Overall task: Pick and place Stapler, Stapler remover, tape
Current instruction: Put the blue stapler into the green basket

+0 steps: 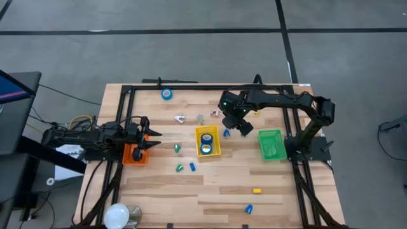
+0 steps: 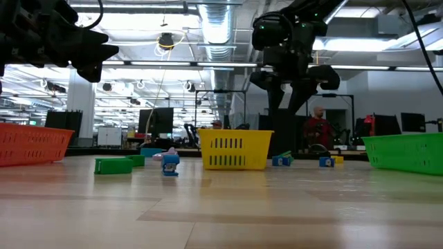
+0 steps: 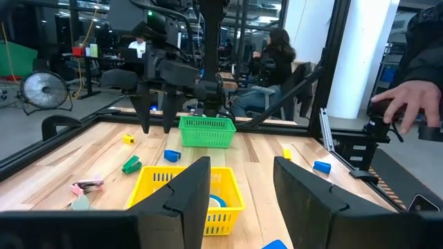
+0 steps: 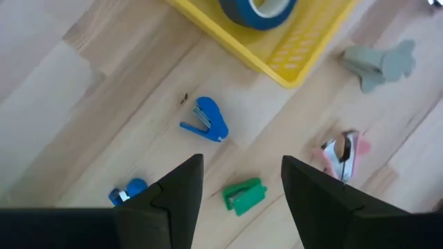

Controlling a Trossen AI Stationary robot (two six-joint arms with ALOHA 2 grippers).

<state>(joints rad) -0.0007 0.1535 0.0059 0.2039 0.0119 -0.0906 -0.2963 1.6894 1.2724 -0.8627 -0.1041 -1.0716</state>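
Spanning pale wood planks, the tabletop carries a yellow basket; beside it the right pincer hangs open, empty. Left pincer open, empty. Grey floor surrounds.

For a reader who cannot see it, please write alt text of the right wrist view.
The right gripper, its two dark fingers apart and holding nothing, hangs over the pale wooden table above a small blue stapler and a small green stapler. A yellow plastic basket holding a blue tape roll lies beyond.
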